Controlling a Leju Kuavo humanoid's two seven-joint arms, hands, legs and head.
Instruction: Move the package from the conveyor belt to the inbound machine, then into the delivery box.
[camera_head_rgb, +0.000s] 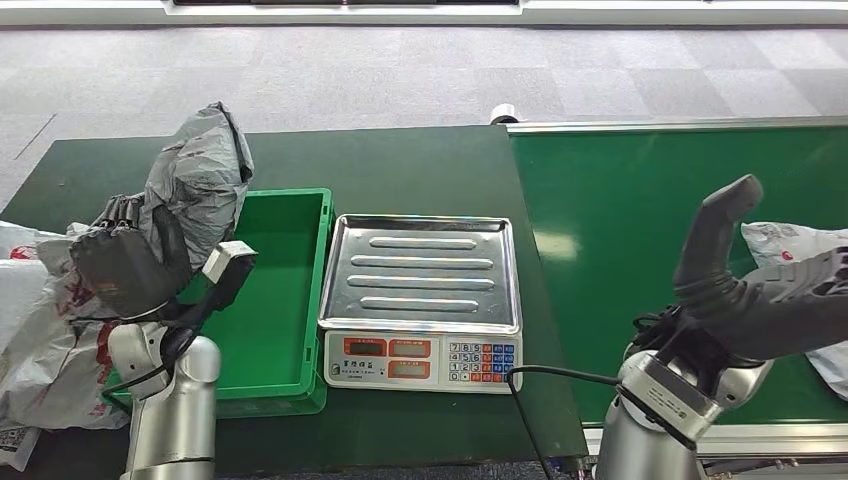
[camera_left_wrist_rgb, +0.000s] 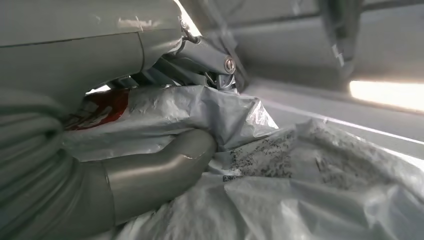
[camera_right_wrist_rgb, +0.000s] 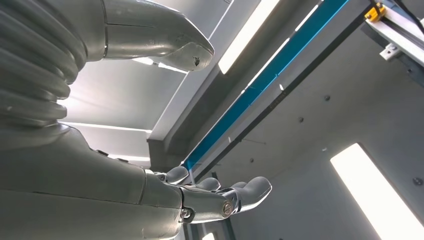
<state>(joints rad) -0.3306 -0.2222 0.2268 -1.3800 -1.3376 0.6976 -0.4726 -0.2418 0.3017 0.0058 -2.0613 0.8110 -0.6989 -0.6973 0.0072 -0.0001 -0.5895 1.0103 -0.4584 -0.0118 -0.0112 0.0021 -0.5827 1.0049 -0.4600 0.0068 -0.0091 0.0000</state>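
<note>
A: Head view first. What do you count?

B: One green crate (camera_head_rgb: 285, 300), one scale (camera_head_rgb: 420, 300) with a steel pan, one green conveyor belt (camera_head_rgb: 640, 230), all on or beside the dark worktop (camera_head_rgb: 400, 160). One grey package (camera_head_rgb: 200, 175) is held up by the left hand (camera_head_rgb: 125, 262), and one white parcel (camera_head_rgb: 795, 243) lies on the belt at 3 o'clock. More white bags (camera_head_rgb: 35, 330) are heaped at 9 o'clock.

A: Where is the grey package relative to the fingers?

B: It rises above the hand, toward 12 o'clock, over the crate's left edge. The fingers (camera_head_rgb: 120, 210) are curled into its lower part, gripping it. The left forearm stands upright from 7 o'clock.

A: And the right hand (camera_head_rgb: 770, 290)?

B: Over the belt at 4 o'clock, thumb pointing up, nothing in it.

A: Left wrist view?

B: Crumpled grey plastic of the package (camera_left_wrist_rgb: 280, 170) presses against the thumb and palm of the left hand (camera_left_wrist_rgb: 150, 170); the fingers (camera_left_wrist_rgb: 200, 57) close over it.

A: Right wrist view?

B: The right hand (camera_right_wrist_rgb: 150, 150) is turned toward the ceiling; its fingers (camera_right_wrist_rgb: 240, 192) are spread apart from the thumb and hold nothing.
</note>
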